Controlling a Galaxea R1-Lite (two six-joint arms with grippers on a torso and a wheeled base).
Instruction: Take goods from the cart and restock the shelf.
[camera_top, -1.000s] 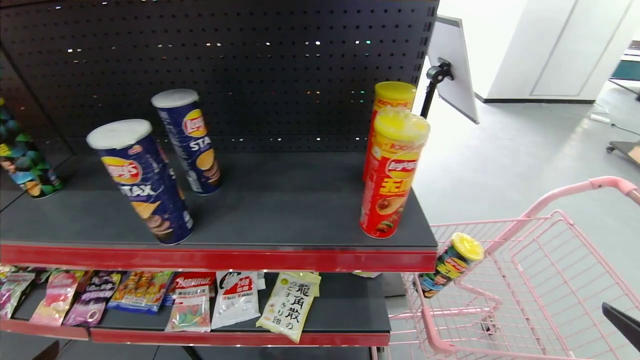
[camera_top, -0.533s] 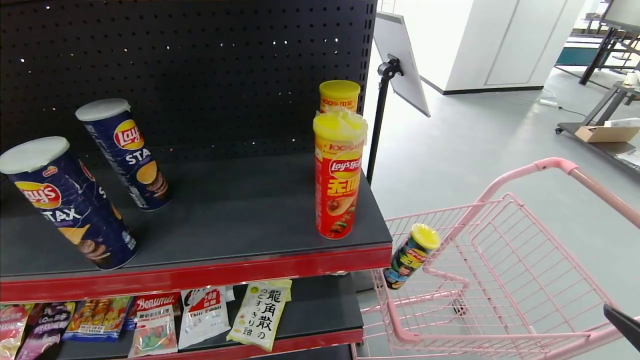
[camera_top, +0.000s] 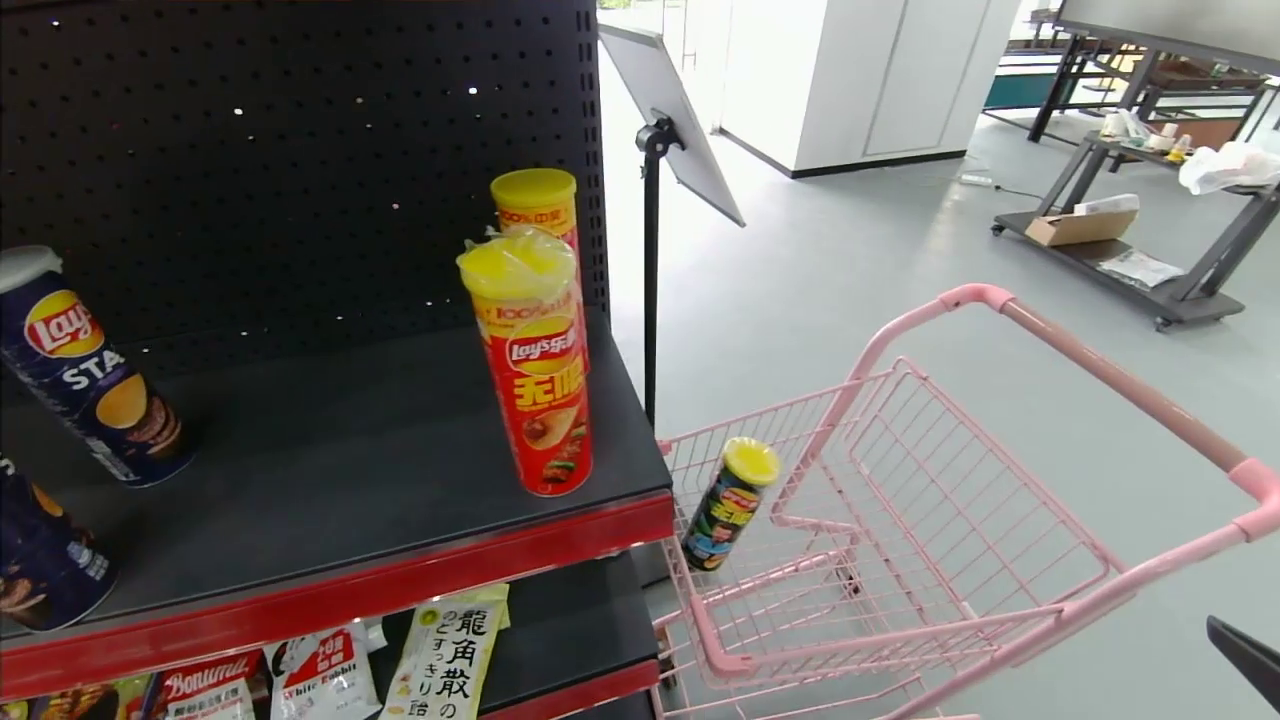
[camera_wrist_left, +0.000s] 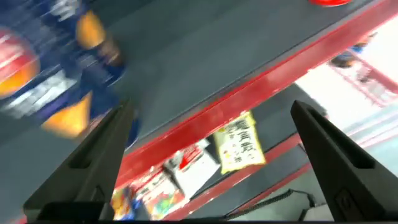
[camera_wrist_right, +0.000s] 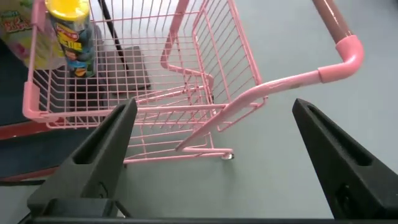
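Your head camera has swung right since a second ago, so the shelf (camera_top: 350, 480) now sits left and the pink cart (camera_top: 960, 300) right; the goods themselves haven't shifted. The yellow-lidded can (camera_top: 725, 500) is at the cart's left end, just beside the shelf. Your left gripper (camera_wrist_left: 211, 109) and right gripper (camera_wrist_right: 214, 106) are spread wide, holding nothing. Two red cans (camera_top: 535, 380) stand at the shelf's right end. A sign stand (camera_top: 655, 250) rises from the grey floor beyond.
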